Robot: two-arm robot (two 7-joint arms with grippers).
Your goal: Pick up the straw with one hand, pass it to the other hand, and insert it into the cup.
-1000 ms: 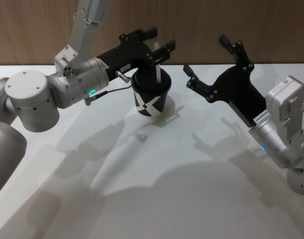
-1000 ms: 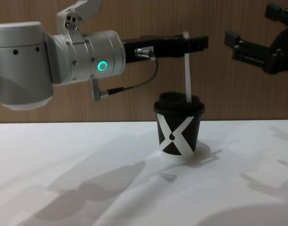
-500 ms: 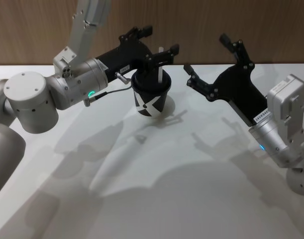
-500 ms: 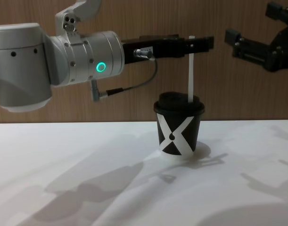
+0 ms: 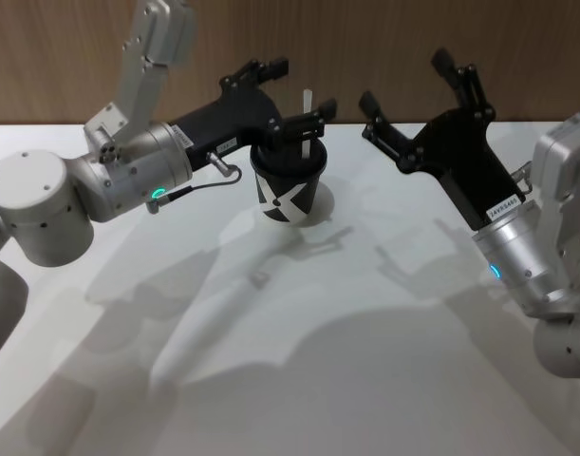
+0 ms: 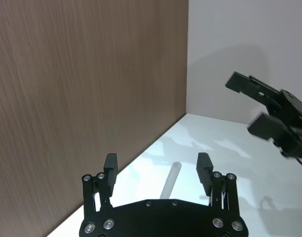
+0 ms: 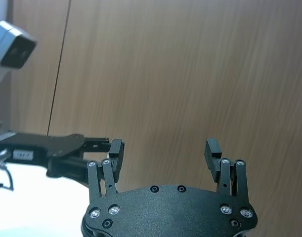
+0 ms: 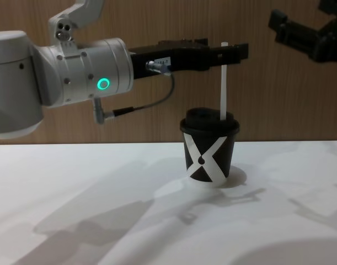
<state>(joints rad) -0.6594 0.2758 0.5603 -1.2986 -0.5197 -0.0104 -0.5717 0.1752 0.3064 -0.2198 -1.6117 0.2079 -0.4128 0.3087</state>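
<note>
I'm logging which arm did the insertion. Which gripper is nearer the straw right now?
Left. The left gripper is open, its fingers flanking the straw standing in the cup. The right gripper, also open, is raised off to the cup's right.

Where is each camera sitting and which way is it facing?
Head: high, looking down at the cup, straw, both arms.
Chest: low, looking across; left gripper above the cup.
Left wrist: behind its open jaws, straw between them.
Right wrist: behind the right gripper, facing the wooden wall.
Head and chest share cup and straw.
</note>
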